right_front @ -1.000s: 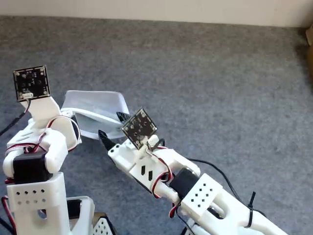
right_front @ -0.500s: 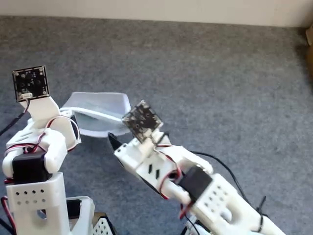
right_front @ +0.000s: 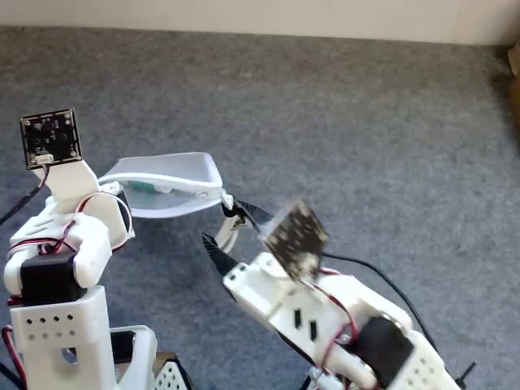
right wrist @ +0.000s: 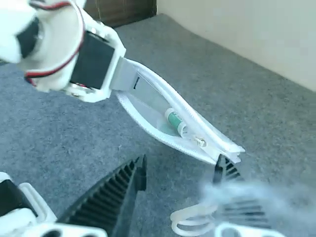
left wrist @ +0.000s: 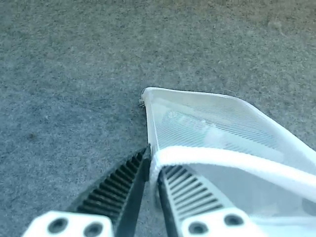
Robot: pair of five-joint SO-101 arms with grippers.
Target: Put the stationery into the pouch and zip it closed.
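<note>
The right arm has drawn back toward the near right. The pouch (right_front: 166, 187) hangs at the left, its mouth unzipped and a green stationery item (right wrist: 174, 120) inside. The left gripper (left wrist: 152, 160) pinches its left end to steady it. The right gripper (right wrist: 180, 163), spread and empty, waits just off its right end, probably for the zip.

Pouch: white translucent mesh pouch (right_front: 175, 175), flat-sided, with a thick white zip band along its top edge.
Pouch state: unzipped, mouth gaping in a long oval.
Pouch pose: on its long edge, mouth upward, one end corner clamped between the closed jaws of the left gripper (left wrist: 150, 158), the far end free.
Stationery: green-and-white cylindrical stick (right wrist: 174, 120), lying lengthwise inside the pouch near its middle, visible through the open mouth.
Stationery state: fully inside, below the zip band.
</note>
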